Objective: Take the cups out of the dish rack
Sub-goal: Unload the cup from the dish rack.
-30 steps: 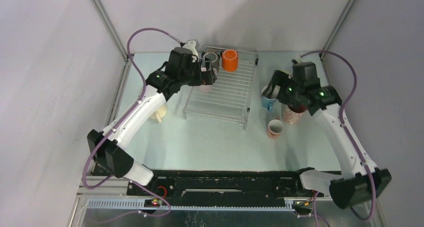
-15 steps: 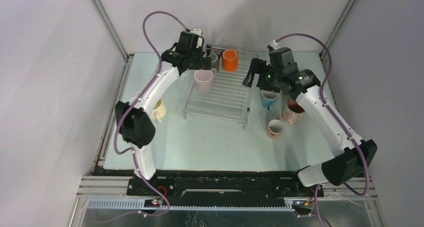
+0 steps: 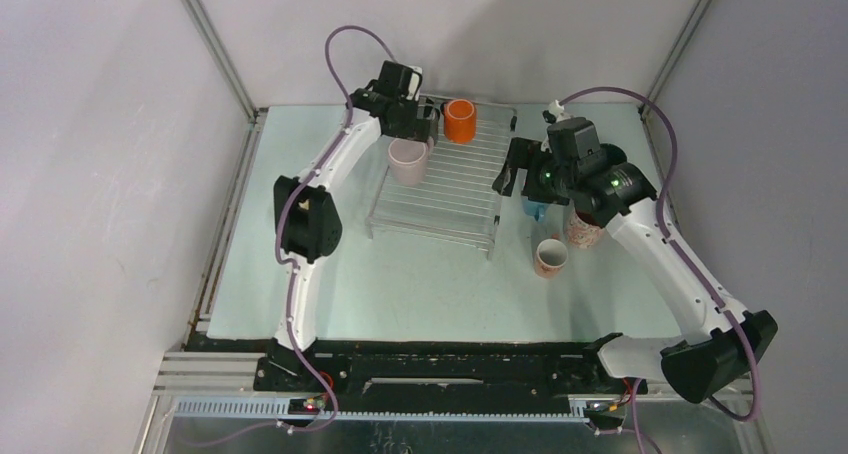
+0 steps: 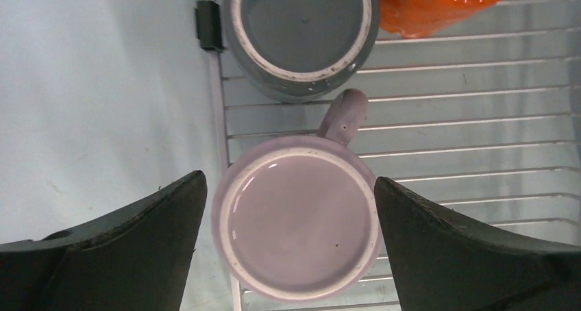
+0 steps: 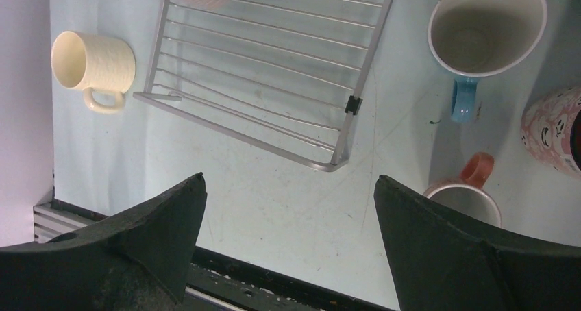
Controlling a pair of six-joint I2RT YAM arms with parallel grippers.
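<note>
White arm links [image 3: 655, 244], black joints [image 3: 305, 219], purple cables [image 3: 345, 39], green lights [image 3: 612, 181]; black wedge-shaped tool fingers [image 4: 137, 249].

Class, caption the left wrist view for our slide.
Open left end effector flanks a lilac cup on the dish rack; grey cup and orange cup beyond.

Laboratory robot cell: pale table [image 3: 400, 284] enclosed by plain white panels [image 3: 100, 174] and aluminium posts [image 3: 214, 49], with arms [image 3: 340, 164] bolted to a black rail [image 3: 450, 366]
</note>
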